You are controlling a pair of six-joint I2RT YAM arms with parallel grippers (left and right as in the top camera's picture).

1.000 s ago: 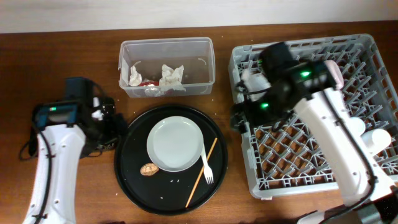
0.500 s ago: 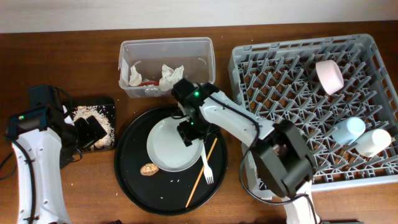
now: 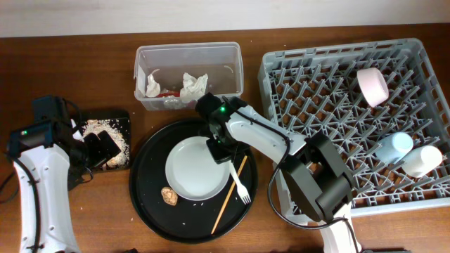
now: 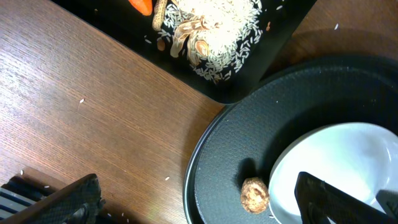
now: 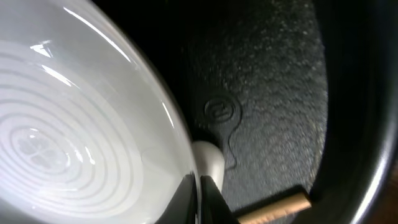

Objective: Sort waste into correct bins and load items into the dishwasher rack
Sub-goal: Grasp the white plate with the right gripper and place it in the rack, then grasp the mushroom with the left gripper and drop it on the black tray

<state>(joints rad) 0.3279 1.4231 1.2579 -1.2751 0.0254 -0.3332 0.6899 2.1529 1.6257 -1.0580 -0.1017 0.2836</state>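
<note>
Dark brown wooden table [image 3: 84, 77] fills nearly the whole overhead view, grain running left to right. Off-white wall [image 3: 211, 14] shows as a plain strip along the far edge. Light is even and soft. In the left wrist view the wood grain is sharp.

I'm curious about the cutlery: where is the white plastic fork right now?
Overhead view: the fork lies on the round black tray, just right of the white plate, by the chopstick.
</note>
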